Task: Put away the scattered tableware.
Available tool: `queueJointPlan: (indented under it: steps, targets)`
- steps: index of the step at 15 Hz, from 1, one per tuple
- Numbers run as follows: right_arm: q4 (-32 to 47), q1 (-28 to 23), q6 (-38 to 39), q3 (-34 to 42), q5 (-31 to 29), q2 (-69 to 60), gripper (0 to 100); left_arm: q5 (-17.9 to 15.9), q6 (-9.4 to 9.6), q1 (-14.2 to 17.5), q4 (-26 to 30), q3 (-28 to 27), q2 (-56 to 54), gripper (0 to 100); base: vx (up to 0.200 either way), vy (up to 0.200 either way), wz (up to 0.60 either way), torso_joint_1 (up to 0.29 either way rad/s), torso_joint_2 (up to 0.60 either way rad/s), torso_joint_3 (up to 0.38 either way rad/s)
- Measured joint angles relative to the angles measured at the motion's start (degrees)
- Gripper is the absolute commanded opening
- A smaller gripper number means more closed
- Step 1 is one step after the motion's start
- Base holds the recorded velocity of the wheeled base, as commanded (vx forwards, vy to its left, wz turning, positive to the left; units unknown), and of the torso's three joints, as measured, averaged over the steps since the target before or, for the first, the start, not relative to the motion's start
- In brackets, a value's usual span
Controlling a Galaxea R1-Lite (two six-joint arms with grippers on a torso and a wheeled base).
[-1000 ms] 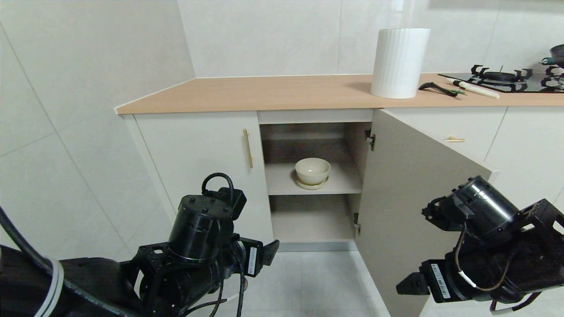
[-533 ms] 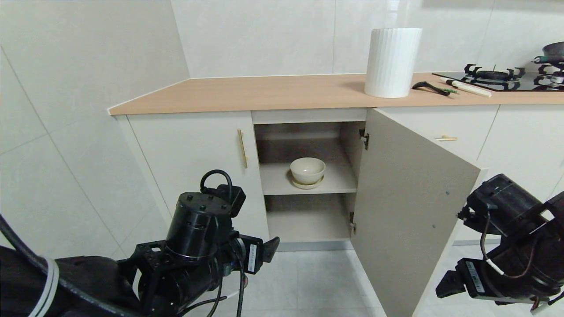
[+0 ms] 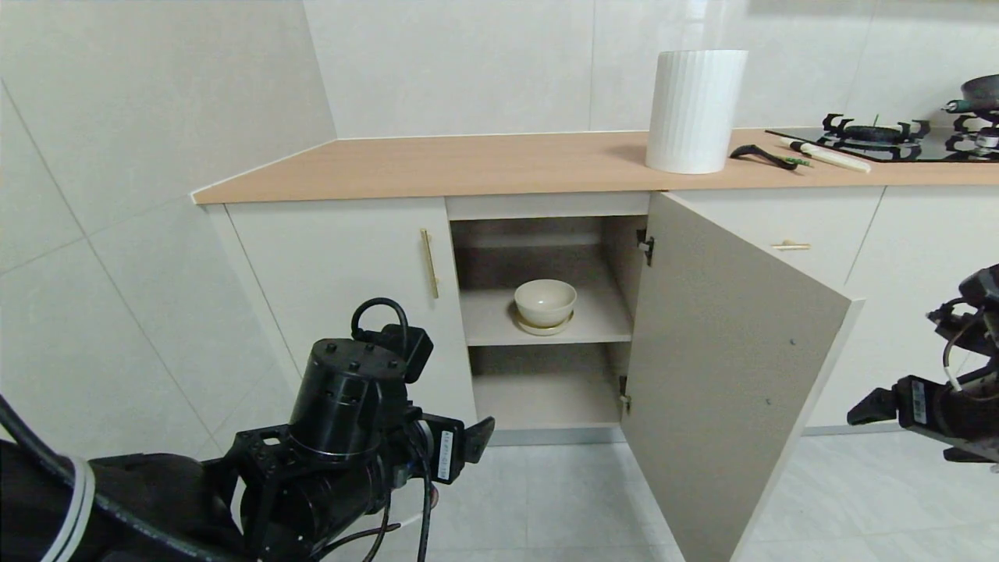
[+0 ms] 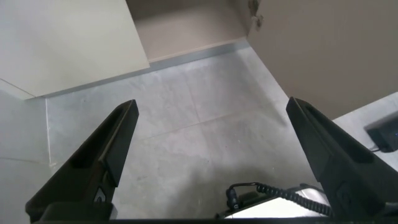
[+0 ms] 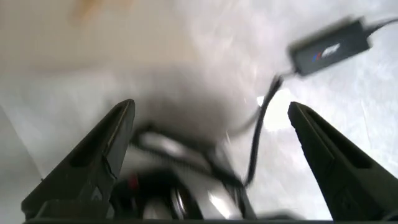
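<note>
A beige bowl (image 3: 545, 300) sits on a small plate (image 3: 544, 326) on the middle shelf of the open cabinet (image 3: 546, 336). The cabinet door (image 3: 726, 367) stands swung out to the right. My left gripper (image 4: 214, 162) is open and hangs low over the floor, in front of the closed left door and below the bowl's level. My right gripper (image 5: 211, 155) is also open, with nothing between its fingers. In the head view it is at the far right (image 3: 868, 407), beyond the open door's outer edge.
On the wooden counter (image 3: 468, 164) stand a tall white ribbed container (image 3: 695, 109), a black peeler (image 3: 763, 154) and a knife (image 3: 829, 156), next to a gas stove (image 3: 882, 133). The left door has a gold handle (image 3: 428, 262). A black box with a cable (image 5: 326, 48) lies on the floor.
My right arm has swung to the right, from in front of the open door to beyond its outer edge. The head camera shifted slightly. The left arm barely moved.
</note>
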Motion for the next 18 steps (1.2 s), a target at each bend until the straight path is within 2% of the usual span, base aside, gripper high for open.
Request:
queueJointPlan:
  steps: [3,9,15,18]
  targets:
    - [-8.84,-2.86,1.45,-0.28,1.68,1.35,100,0.0,-0.01,0.0,0.02,-0.04,-0.07,100,0.0,0.0,0.0,0.0,0.0,0.0]
    - [-20.76,-2.73,3.83,-0.5,2.04,6.75,100,0.0,-0.04,0.06,0.0,-0.26,-1.12,100,0.0,0.0,0.0,0.0,0.0,0.0]
    - [-23.03,2.84,3.94,-1.13,2.1,10.58,100,0.0,0.4,0.16,0.02,-0.37,-1.4,100,0.0,0.0,0.0,0.0,0.0,0.0]
    - [-23.03,8.42,4.0,-1.13,1.93,10.74,100,-0.06,1.44,0.59,0.11,-0.37,-1.93,100,0.0,0.0,0.0,0.0,0.0,0.0]
